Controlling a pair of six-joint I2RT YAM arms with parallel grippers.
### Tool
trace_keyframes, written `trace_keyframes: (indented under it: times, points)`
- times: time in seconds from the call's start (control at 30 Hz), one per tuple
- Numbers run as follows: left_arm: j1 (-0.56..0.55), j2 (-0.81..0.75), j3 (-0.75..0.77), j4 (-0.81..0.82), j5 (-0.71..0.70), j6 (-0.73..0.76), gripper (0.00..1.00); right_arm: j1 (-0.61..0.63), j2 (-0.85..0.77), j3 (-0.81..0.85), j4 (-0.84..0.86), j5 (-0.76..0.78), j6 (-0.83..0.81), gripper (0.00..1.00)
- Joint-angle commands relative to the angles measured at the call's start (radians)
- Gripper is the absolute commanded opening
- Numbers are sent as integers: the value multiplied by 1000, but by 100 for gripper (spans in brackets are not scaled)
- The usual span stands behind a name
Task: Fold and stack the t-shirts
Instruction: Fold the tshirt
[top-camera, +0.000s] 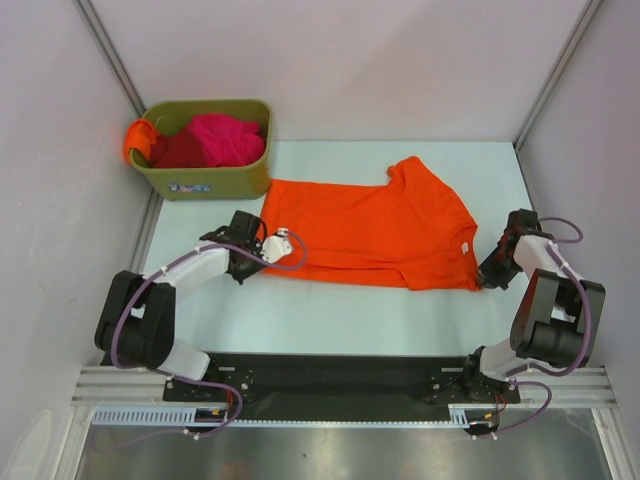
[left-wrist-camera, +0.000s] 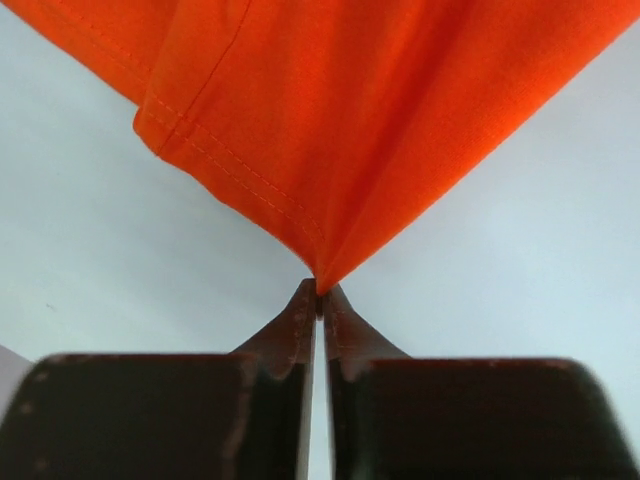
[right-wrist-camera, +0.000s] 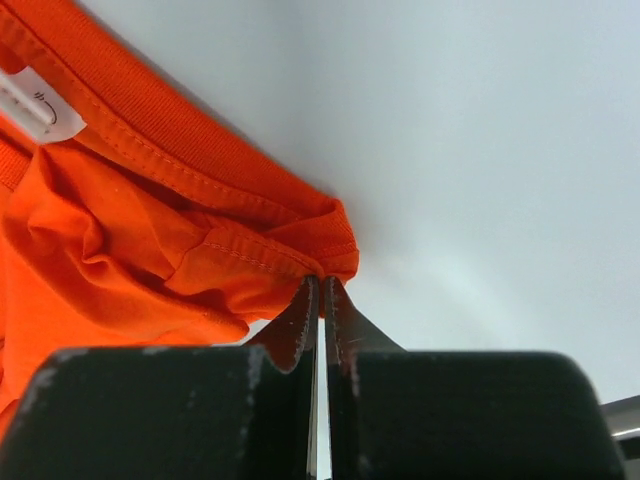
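Lying spread out on the pale, smooth table (top-camera: 350, 310), the bright orange t-shirt (top-camera: 370, 225) takes up the far middle of the surface. Its lower end is turned toward the left arm and its neck toward the right arm. The cloth looks soft and thin, mostly flat with a few shallow creases, and one short sleeve sticks out at the far edge. The left gripper (left-wrist-camera: 318, 290) is clenched on a corner of the shirt's lower end. From its wrist view the fabric is drawn into a tight point between the two dark, tapered fingertips, and a double line of stitching runs along the hem just above. The right gripper (right-wrist-camera: 320, 280) is likewise pinched closed on the shirt at the neck end. A small bunch of stitched fabric sits right at its fingertips, beside the thicker ribbed collar band, and a small white label (right-wrist-camera: 35, 105) shows inside the neckline. Both grippers sit low at the near edge of the shirt, one at each end. At the far left corner stands an olive-green plastic bin (top-camera: 215, 180), rectangular with rounded corners. Inside it are a crumpled magenta-pink shirt (top-camera: 225, 138) and a dark red shirt (top-camera: 180, 150), and another orange shirt (top-camera: 140, 140) hangs over its left rim.
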Motion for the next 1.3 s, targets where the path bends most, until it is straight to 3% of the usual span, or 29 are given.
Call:
trace_keyframes:
  times: [0.0, 0.03, 0.07, 0.13, 0.27, 0.37, 0.47, 0.53, 0.73, 1.27]
  points:
    - [0, 41, 38, 60, -13, -24, 14, -14, 4, -5, 0, 37, -7, 1]
    - [2, 58, 60, 59, -12, -27, 30, -14, 9, -4, -1, 35, -7, 5]
    - [2, 92, 80, 43, -12, -22, 37, -14, 18, -2, -6, 39, -6, 22]
    - [3, 103, 129, -10, 16, 8, 49, -14, 12, 22, -27, 48, -7, 35]
    - [45, 92, 240, -155, 131, 51, 56, -14, -82, 78, -61, 109, -17, 49]
    - [62, 98, 313, -121, 166, -22, 56, -7, -152, 105, -35, 134, -20, 49]
    - [62, 171, 343, -69, 125, -85, 53, 79, -171, 110, 86, 89, -91, 45]
    - [65, 239, 370, -53, 105, -116, 51, 136, -107, 139, 135, 17, -121, 45]
    - [68, 300, 390, 7, 88, -140, 52, 151, 67, 239, 117, -75, -130, 35]
    - [82, 400, 446, -38, 169, -162, 53, 177, 263, 253, 129, -118, -130, 37]
